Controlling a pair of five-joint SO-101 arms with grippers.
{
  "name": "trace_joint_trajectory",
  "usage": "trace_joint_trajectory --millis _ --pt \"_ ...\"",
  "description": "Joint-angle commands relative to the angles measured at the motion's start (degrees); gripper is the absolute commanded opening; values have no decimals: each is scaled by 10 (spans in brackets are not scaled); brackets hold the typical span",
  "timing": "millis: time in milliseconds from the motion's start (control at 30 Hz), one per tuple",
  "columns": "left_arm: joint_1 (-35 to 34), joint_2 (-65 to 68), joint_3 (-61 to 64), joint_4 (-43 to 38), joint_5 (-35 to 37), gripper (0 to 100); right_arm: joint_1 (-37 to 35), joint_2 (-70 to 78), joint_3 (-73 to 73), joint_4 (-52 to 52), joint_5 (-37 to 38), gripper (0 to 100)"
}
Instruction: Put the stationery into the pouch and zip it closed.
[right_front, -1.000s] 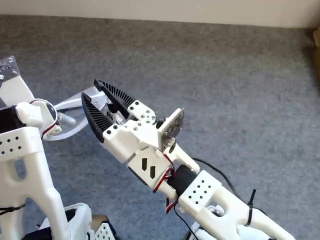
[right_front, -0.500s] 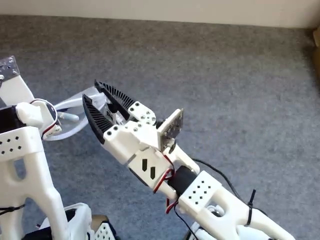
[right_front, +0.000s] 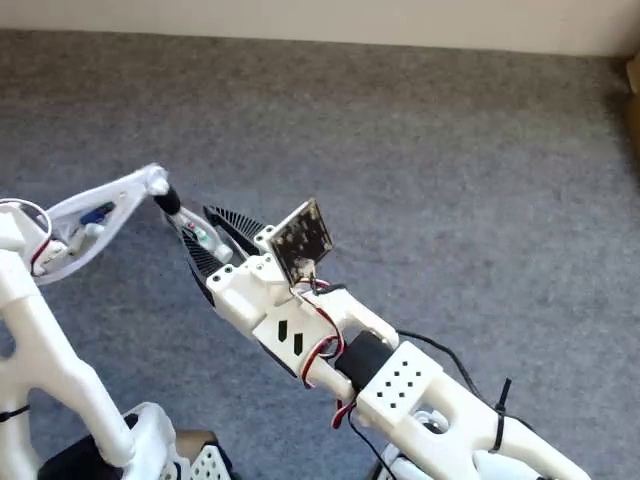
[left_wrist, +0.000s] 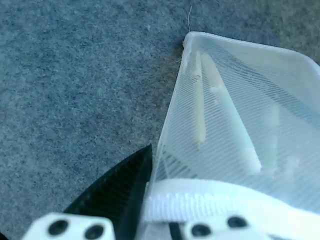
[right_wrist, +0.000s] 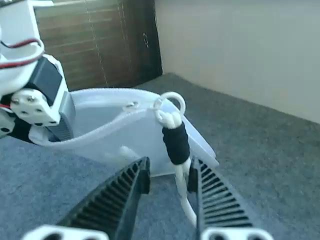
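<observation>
A translucent white mesh pouch (right_front: 95, 215) hangs above the grey carpet, with pens (left_wrist: 235, 135) lying inside it. My left gripper (left_wrist: 155, 200) is shut on the pouch's zipper edge (left_wrist: 210, 197), its black finger (left_wrist: 120, 187) beside the mesh. A white pull cord with a black sleeve (right_front: 168, 200) runs from the pouch's upper corner to my right gripper (right_front: 195, 222). In the right wrist view the cord (right_wrist: 176, 142) passes between the two ribbed fingers, against one of them, and my right gripper (right_wrist: 169, 167) is part open around it. The pouch (right_wrist: 115, 125) hangs just beyond.
Grey carpet (right_front: 450, 150) stretches free to the right and far side. A pale wall (right_front: 350, 20) borders the far edge. The left arm's white links (right_front: 40, 340) stand at the near left, and the right arm (right_front: 420, 390) crosses the near middle.
The right gripper has turned and stayed part open. The pouch has swung up and left with the left arm, and the cord is now stretched out.
</observation>
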Motion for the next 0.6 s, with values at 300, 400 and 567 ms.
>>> trace_joint_trajectory --millis 300,400,567 --pt "-49 1 -8 -3 24 7 0 2 -133 204 9 128" --pt "-49 1 -8 -3 24 7 0 2 -145 228 9 128" --pt "-47 1 -7 -3 24 7 0 3 -149 234 9 128"
